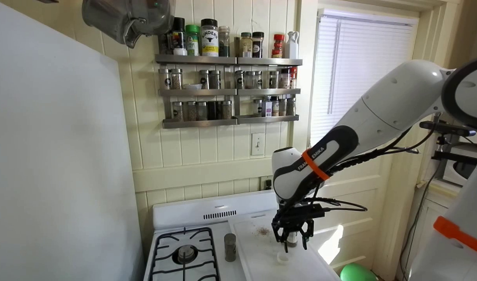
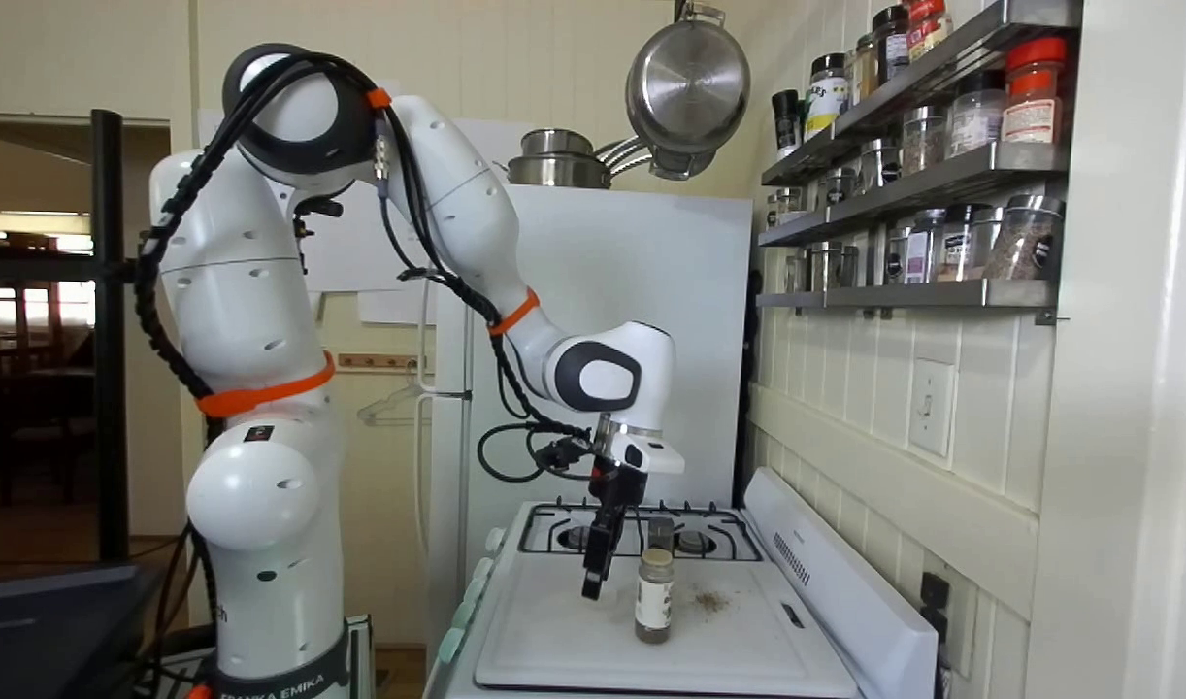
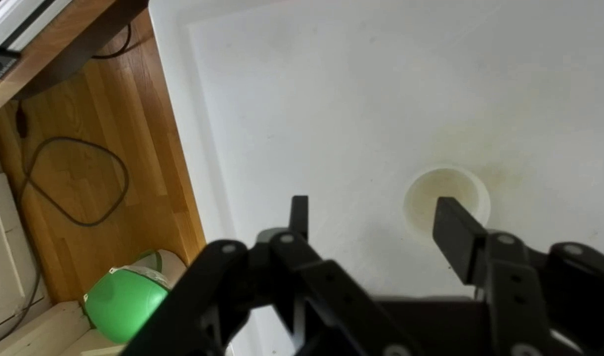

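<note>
One empty hand [image 3: 373,201], spread wide, hangs near a white cup [image 3: 438,182].

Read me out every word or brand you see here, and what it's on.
"FRAN" and "EMIKA", split by an orange strap, on the robot arm.
"FRANKA EMIKA" on the arm's base.
"KINDERS" on the white-and-yellow bottle on the top shelf.
Too small, blurred or hidden: other spice labels, the label on the stovetop jar, print on the back panel, letters above the base.
</note>
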`<state>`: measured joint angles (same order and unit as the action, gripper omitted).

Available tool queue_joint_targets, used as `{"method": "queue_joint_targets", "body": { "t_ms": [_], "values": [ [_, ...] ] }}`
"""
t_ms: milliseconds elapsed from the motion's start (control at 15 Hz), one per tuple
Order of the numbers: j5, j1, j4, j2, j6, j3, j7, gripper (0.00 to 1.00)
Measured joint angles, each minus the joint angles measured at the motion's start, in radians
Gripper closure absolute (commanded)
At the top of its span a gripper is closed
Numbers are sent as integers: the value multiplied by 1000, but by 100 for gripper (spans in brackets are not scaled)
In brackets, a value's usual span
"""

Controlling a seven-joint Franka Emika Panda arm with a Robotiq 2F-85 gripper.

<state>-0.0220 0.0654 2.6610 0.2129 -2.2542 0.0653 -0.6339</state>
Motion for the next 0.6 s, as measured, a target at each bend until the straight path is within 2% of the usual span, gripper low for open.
{"method": "queue_joint_targets", "body": {
  "t_ms": [600],
  "values": [
    [-2,0,0,-25,0,0,-7,39]
  ]
}}
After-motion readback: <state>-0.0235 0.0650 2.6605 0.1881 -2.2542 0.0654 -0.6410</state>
